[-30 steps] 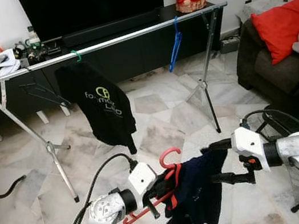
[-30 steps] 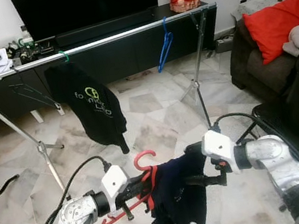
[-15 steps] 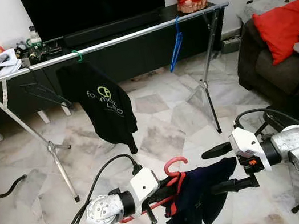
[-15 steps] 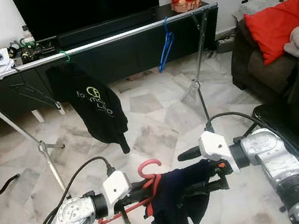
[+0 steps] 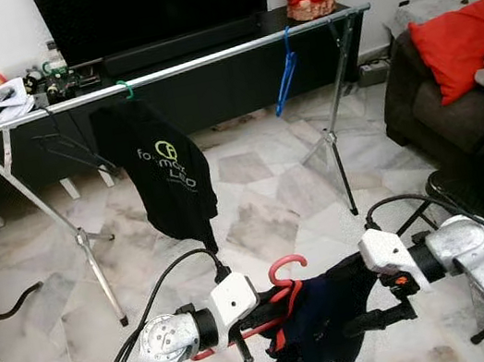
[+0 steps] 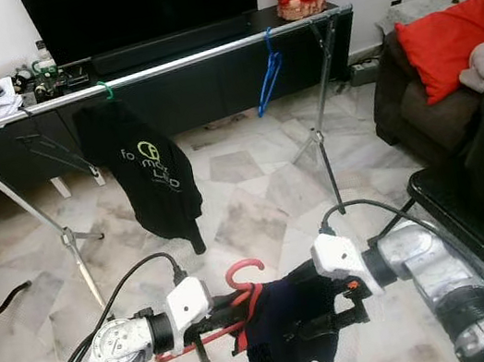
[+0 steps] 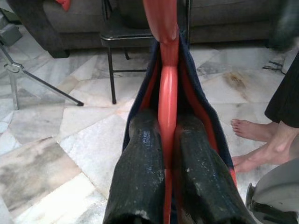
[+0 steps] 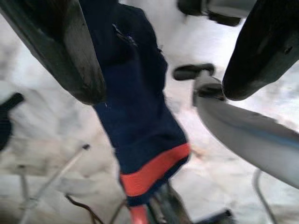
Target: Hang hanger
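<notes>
Left hand (image 5: 263, 313): clenched on the red hanger (image 5: 280, 289), low in front of the robot. In the left wrist view both black fingers (image 7: 140, 177) press the hanger's red bar from either side, with navy fabric edged in red lying along it.

Red hanger: held roughly level above the marble floor (image 5: 265, 205), hook uppermost and curling toward the right arm. It is well apart from the clothes rail (image 5: 157, 72) and not hung on it.

Navy garment (image 5: 328, 325): draped on the red hanger and sagging below it, between the two arms. A red band shows at its edge in the right wrist view (image 8: 154, 170).

Right hand (image 5: 361, 296): released, fingers spread. One finger lies above the garment and the other below, so the cloth sits between them; the right wrist view shows the two fingers (image 8: 70, 51) apart with the navy fabric in the gap. Contact with the cloth cannot be told.

Clothes rail: a silver bar on folding legs, spanning the room in front of a dark TV unit (image 5: 206, 84). It carries a black T-shirt (image 5: 165, 171) on a green hanger (image 5: 125, 90) and an empty blue hanger (image 5: 283, 80).

A person's bare feet (image 7: 254, 140) stand on the floor in the left wrist view
</notes>
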Robot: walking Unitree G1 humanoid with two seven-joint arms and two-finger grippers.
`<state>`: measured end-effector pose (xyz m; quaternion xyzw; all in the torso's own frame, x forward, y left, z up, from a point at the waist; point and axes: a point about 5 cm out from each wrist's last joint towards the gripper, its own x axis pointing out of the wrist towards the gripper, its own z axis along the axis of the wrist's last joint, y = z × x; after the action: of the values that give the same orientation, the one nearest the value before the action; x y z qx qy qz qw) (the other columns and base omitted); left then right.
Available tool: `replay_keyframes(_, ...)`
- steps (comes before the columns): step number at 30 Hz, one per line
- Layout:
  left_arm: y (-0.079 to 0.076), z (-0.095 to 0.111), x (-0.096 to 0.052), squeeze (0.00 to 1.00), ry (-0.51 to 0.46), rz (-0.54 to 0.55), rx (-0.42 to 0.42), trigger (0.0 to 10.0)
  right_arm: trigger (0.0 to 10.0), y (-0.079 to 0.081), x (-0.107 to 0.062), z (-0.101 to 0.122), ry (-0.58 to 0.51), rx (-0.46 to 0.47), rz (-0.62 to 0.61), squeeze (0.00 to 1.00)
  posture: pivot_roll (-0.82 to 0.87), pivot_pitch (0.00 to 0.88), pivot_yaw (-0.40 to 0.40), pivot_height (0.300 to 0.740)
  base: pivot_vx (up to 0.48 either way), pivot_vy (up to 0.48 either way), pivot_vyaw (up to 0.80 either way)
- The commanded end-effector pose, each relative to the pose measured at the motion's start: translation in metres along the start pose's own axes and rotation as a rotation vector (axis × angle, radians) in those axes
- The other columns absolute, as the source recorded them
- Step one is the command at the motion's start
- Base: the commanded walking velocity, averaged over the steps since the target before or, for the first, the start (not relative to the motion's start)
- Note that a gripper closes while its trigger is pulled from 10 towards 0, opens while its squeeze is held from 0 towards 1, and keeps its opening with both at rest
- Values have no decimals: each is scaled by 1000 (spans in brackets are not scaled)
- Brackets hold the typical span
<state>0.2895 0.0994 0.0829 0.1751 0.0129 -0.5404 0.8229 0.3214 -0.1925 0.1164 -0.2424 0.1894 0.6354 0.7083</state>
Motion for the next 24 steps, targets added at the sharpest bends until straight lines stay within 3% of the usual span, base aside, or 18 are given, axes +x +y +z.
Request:
replay_keyframes(1,3,10,3,0,-35,-10,48,10000,10000,-4,2,2,21,-22,-41,0,46,91,10,740,0,0,0)
replay_keyframes(12,2,10,2,0,-35,-9,42,10000,10000,-22,7,20,-108,-33,-213,0,52,97,12,740,0,0,0)
replay_keyframes(24,2,10,3,0,-36,-10,40,10000,10000,-6,14,2,3,-4,-15,0,54,99,7,740,0,0,0)
